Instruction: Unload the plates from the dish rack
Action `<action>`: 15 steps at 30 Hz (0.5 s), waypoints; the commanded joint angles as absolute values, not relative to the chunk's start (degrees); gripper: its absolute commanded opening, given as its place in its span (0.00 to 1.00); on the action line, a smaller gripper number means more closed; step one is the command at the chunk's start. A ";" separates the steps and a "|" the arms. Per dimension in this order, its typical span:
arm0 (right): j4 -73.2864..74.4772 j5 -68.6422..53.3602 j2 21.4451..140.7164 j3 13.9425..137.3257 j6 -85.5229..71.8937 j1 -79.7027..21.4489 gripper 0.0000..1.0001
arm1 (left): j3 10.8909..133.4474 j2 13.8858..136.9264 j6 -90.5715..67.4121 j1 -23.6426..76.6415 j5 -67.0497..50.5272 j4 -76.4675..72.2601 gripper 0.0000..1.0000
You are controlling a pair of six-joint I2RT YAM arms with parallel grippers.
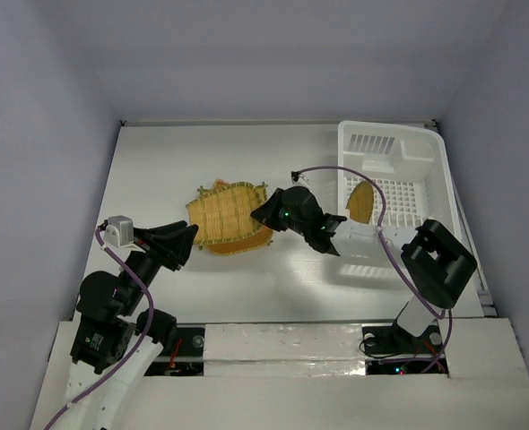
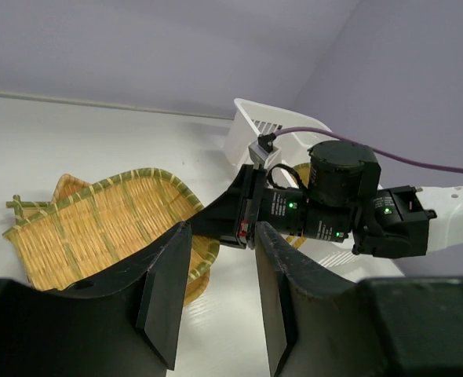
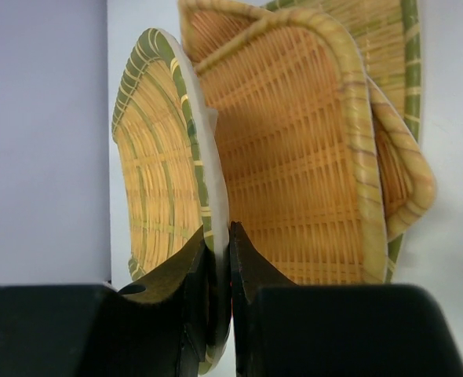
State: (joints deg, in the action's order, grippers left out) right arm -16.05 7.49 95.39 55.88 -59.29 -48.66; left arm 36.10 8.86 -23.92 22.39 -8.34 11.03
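Between the nearly closed fingers of the right gripper [image 3: 218,236] a green-rimmed plate [image 3: 165,165] is pinched by its rim, probably for laying onto the stacked plates [image 3: 294,157] just beyond, while another plate [image 1: 361,202] stands in the dish rack [image 1: 430,152] behind and the left gripper [image 2: 220,243] hangs part-open, empty.
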 commanded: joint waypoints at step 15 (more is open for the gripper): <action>-24.70 10.02 96.86 52.21 -63.46 -48.60 0.35 | 36.04 9.32 -24.26 22.41 -8.26 9.05 0.35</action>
State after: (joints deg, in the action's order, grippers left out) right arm -20.32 8.03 97.43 51.75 -63.09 -48.64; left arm 36.10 8.86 -23.94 22.39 -8.32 11.03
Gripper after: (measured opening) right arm 0.330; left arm 0.349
